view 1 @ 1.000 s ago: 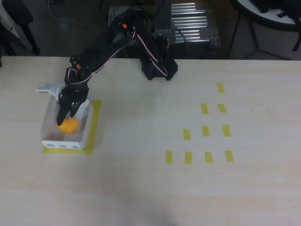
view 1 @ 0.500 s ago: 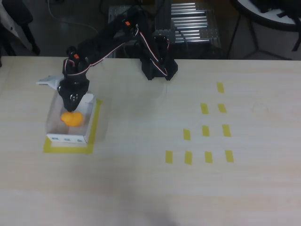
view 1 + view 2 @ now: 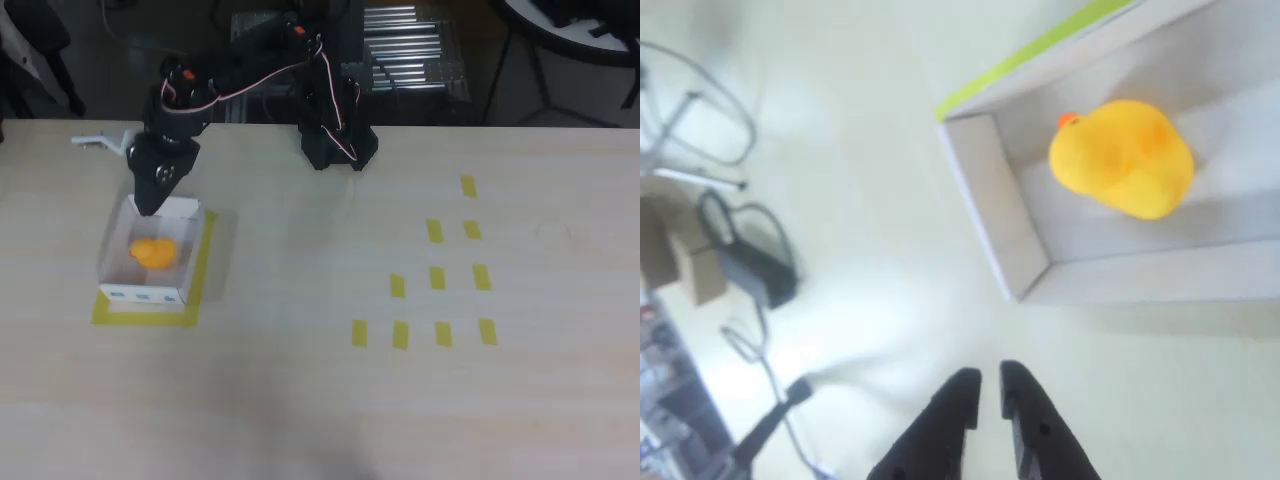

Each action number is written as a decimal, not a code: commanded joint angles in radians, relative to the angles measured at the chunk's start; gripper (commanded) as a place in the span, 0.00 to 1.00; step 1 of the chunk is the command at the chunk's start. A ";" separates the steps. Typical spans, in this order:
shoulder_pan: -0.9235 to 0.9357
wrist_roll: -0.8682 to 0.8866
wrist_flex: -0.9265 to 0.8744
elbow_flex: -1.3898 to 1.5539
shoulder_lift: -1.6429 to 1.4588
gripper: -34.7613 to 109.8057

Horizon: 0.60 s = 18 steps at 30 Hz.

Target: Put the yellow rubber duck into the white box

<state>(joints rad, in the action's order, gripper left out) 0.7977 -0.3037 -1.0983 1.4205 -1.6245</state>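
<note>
Jaws (image 3: 990, 385) stand nearly closed in the wrist view, the two dark fingertips (image 3: 958, 392) side by side with only a thin slit between them and nothing held. They hang over bare worktop (image 3: 870, 180) just outside a corner of the white box (image 3: 985, 195). In the overhead view the jaws (image 3: 148, 205) sit at the far edge of the box (image 3: 110, 262), above its rear wall. The yellow rubber duck (image 3: 152, 251) lies inside the box on its floor, apart from the jaws; in the wrist view the duck (image 3: 1125, 158) rests near one side wall, its orange beak toward the corner. A yellow tape border (image 3: 200, 275) frames the box on the pale worktop (image 3: 300, 390). Well to the right in the overhead view, small yellow tape rectangles (image 3: 437, 278) are scattered in rows.
</note>
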 commanded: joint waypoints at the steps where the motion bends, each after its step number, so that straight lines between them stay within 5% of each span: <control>1: -0.023 0.025 -0.028 0.015 -0.195 0.24; 18: -0.313 0.264 0.107 0.290 -0.692 0.24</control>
<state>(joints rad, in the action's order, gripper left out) 0.5737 -0.0782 -1.0769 1.6137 -2.0877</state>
